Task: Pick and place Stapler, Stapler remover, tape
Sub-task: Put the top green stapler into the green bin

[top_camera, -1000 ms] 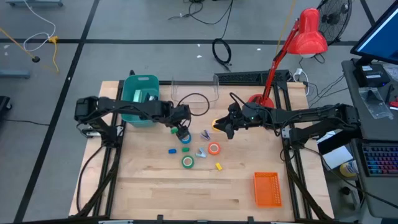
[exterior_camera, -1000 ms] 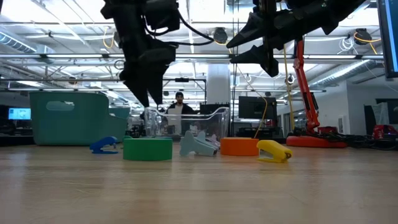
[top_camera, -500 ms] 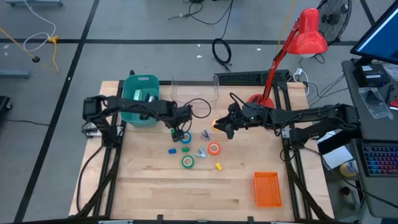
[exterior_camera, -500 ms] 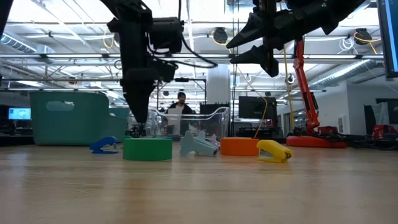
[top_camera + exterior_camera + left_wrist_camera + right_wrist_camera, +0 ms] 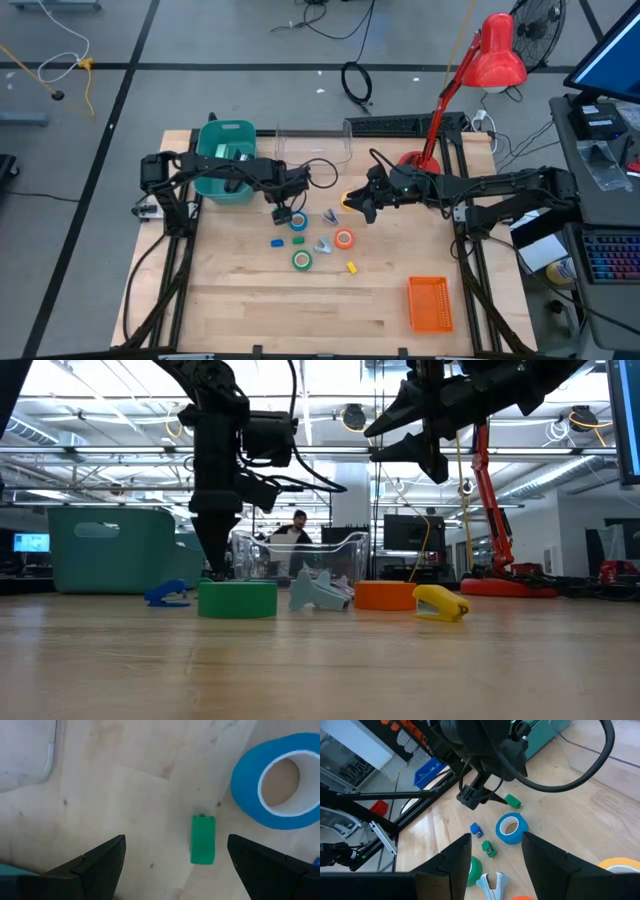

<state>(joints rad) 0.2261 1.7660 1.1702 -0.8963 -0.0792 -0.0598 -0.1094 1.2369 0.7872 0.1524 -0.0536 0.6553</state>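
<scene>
My left gripper (image 5: 283,212) (image 5: 176,839) is open and low over the table, fingers pointing down. A small green block (image 5: 202,840) lies between its fingers, untouched, and the blue tape roll (image 5: 277,780) (image 5: 298,222) lies flat just beside it. The green tape (image 5: 302,260) (image 5: 237,599) and the orange tape (image 5: 344,238) (image 5: 385,595) lie flat nearer the front. A grey stapler remover (image 5: 323,246) (image 5: 320,592) rests between them. My right gripper (image 5: 358,205) (image 5: 496,835) hangs open above the table, with the yellow tape (image 5: 620,865) below it.
A teal bin (image 5: 225,160) and a clear container (image 5: 310,150) stand at the far side. An orange basket (image 5: 430,303) sits near the front right. Small blue (image 5: 277,241), green (image 5: 298,238) and yellow (image 5: 352,267) pieces lie among the tapes. A red lamp (image 5: 495,55) stands far right.
My left gripper has come down from well above the table to just over its surface, shifting slightly toward the left and near edges, beside the blue tape. Its fingers stay open. My right gripper has kept still, and no object has moved.
</scene>
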